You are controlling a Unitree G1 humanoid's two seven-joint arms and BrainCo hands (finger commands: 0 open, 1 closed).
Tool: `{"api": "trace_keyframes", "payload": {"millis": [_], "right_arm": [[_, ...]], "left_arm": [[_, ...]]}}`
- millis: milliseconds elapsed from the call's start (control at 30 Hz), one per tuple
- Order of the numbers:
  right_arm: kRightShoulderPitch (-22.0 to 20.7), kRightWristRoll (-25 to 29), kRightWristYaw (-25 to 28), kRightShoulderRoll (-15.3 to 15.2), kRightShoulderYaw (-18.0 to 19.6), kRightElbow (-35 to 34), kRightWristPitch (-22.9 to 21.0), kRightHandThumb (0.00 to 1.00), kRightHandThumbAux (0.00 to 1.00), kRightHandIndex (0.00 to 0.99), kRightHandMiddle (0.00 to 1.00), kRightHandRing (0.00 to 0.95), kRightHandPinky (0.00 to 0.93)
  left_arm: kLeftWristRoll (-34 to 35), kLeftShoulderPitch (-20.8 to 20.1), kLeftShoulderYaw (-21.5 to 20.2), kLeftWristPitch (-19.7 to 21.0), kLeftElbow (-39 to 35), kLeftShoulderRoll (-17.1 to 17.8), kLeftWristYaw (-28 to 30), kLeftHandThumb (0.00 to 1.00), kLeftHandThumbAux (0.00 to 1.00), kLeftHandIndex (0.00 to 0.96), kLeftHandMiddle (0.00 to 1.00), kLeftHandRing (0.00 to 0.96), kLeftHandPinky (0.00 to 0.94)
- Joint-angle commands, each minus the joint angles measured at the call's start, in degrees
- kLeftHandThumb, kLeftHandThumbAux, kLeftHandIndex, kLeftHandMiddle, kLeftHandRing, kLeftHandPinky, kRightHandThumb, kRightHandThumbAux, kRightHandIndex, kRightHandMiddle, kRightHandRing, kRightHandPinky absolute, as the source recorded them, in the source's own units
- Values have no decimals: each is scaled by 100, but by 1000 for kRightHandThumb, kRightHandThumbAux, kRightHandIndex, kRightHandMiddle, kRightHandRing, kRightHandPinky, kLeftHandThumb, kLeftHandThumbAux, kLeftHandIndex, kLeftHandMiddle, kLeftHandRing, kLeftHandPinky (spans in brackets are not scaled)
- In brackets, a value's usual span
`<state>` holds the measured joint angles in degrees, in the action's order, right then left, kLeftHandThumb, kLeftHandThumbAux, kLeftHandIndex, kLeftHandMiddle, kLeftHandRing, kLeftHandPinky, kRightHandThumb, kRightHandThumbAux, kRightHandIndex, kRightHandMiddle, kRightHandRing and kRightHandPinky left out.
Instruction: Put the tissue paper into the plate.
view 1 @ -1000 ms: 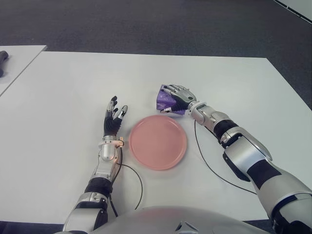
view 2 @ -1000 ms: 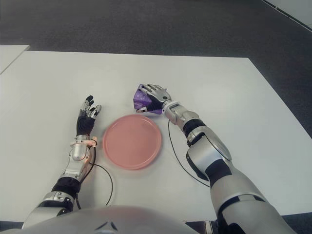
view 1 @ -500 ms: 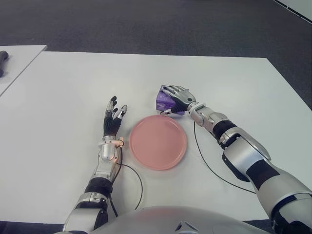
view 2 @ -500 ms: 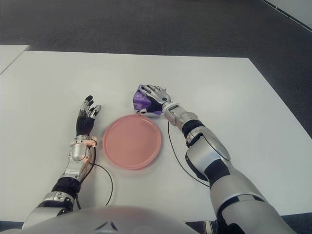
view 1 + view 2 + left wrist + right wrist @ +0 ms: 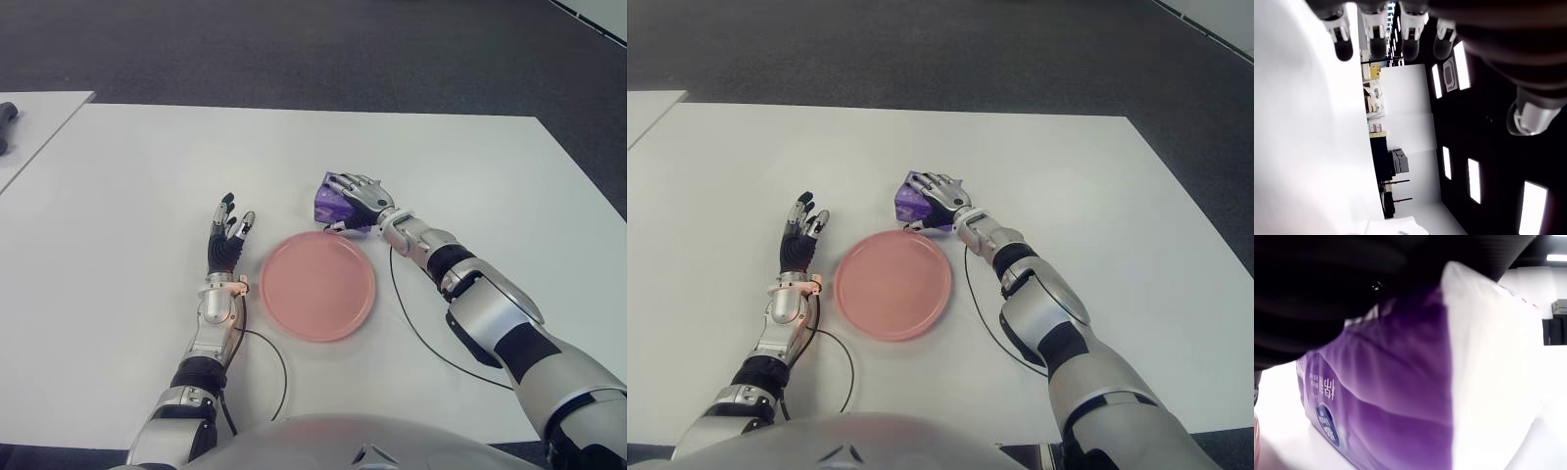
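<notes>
— What surrounds the scene?
— A broad white table (image 5: 147, 166) over dark grey carpet (image 5: 294, 49).
— Any other furniture?
— A second white table (image 5: 39, 117) stands just beside it at far left, a dark object (image 5: 5, 122) lying at its edge.

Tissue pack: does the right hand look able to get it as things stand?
Probably yes: the right hand already sits on the purple tissue pack, fingers curled over it, just beyond the pink plate; nothing blocks it.
</notes>
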<state>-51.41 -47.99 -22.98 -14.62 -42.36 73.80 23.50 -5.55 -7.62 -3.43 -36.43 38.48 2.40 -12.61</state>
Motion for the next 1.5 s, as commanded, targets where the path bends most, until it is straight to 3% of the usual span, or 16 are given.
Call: {"api": "trace_keyframes", "payload": {"millis": [33,567,1500], "right_arm": [[390,-71,251,2,-60,188,-230,27,368,0,0,0,0],[559,79,140,-33,162,315,-674,0,432,0,0,0,0],[654,421,665,-92,603,413,-932,0,475,0,0,0,0]], "left_arm": [[-46,219,23,55,100,-10,25,0,404,0,0,0,0],[-24,229,13,97,129,78,98,0,413,0,0,0,0],[0,298,9,44,79,201,249,0,424,0,0,0,0]]}}
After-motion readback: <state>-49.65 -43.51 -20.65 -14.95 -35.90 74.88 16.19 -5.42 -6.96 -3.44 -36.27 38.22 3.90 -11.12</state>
